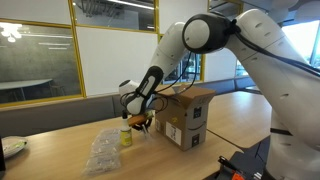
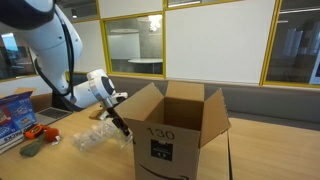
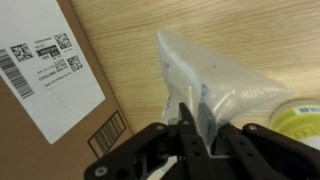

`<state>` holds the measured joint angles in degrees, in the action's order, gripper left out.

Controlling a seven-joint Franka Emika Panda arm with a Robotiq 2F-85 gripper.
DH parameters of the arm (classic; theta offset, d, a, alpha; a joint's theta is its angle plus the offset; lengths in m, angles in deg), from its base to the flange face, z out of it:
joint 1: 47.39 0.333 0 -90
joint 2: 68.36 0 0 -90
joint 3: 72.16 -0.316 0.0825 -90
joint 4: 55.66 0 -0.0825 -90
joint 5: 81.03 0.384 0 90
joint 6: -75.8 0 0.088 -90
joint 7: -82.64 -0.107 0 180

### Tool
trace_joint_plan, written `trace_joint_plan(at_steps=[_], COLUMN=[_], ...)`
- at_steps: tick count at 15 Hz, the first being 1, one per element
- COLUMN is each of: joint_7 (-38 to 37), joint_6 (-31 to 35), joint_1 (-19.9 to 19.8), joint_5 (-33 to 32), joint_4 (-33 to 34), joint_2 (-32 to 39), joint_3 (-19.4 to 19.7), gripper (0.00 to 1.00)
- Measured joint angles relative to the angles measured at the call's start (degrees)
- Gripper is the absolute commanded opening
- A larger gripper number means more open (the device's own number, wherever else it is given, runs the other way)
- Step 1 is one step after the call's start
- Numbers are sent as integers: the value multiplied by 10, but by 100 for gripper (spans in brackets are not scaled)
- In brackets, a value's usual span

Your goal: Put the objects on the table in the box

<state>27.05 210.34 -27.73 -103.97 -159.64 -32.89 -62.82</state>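
An open cardboard box (image 1: 187,120) stands on the wooden table and shows in both exterior views (image 2: 175,128); its labelled side fills the left of the wrist view (image 3: 50,80). A crumpled clear plastic bag (image 1: 103,150) (image 2: 93,138) lies beside the box. My gripper (image 1: 140,122) is low over the table, close to the box's side (image 2: 121,127). In the wrist view its fingers (image 3: 190,118) are shut on an edge of the bag (image 3: 215,80). A small yellow-green bottle (image 1: 126,137) stands by the bag, and its side shows in the wrist view (image 3: 300,120).
A green object (image 2: 33,148) and a blue printed pack (image 2: 12,110) lie on the table beyond the bag. A white plate (image 1: 12,148) sits at the table's end. Glass partitions stand behind the table.
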Motion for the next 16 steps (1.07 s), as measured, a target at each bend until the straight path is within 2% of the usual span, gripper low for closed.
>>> trace_joint_plan(at_steps=[6,9,12,16], joint_7=[-88,-149,-197,-225], joint_6=[27,17,-15,-40], joint_1=[43,44,25,-26], joint_5=[-108,-182,-229,-236], joint_4=[-92,-136,-175,-223], joint_2=[-160,-250,-335,-427], joint_3=[-5,-29,-72,-122], gripper=[14,14,15,14])
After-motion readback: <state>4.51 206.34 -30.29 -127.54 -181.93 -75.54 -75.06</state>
